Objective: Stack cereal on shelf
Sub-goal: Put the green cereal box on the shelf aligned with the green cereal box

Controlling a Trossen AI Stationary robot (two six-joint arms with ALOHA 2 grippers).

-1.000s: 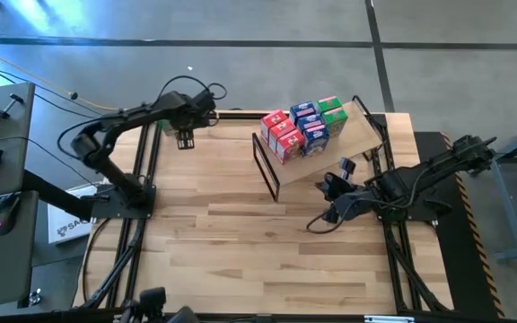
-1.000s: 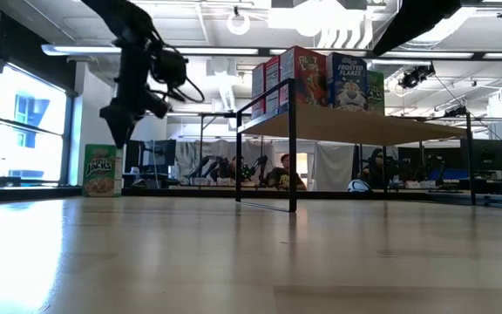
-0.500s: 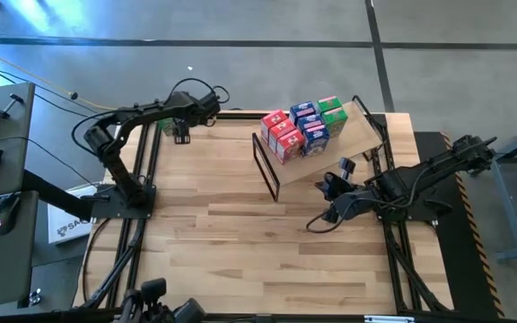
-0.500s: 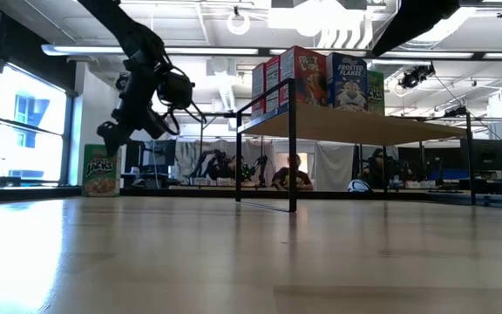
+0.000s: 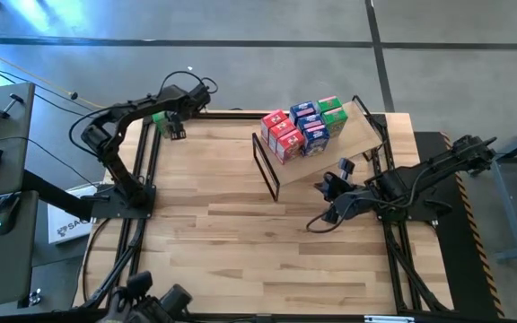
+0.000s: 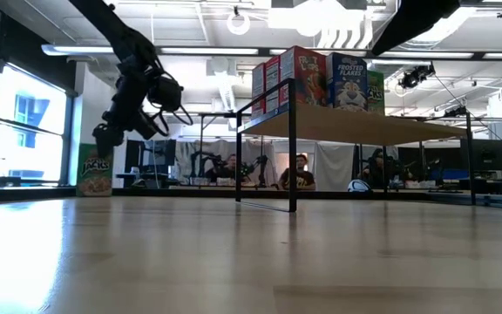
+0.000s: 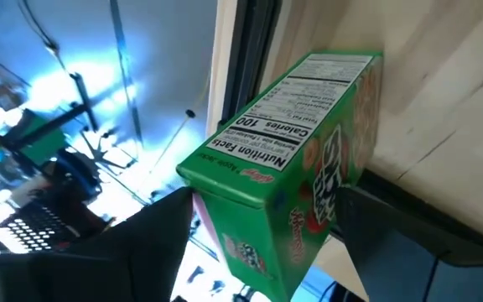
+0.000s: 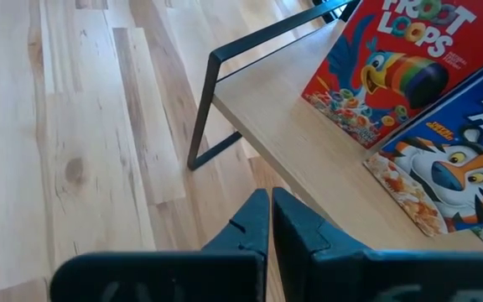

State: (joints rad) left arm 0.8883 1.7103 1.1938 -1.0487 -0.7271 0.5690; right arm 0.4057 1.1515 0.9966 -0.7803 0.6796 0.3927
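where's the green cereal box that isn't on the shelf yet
In the high view the green cereal box stands at the table's far left corner, apart from the shelf, between the open left gripper's fingers.

A green cardboard cereal box fills the middle of the frame, tilted, its white nutrition-facts panel running from centre left to upper right. It stands on the pale planked wooden tabletop, which takes up the right side. Two dark fingers rise from the bottom edge, spread wide, one on each side of the box's lower end. A dark metal rail runs down the upper middle, with grey floor and blurred clutter at left.
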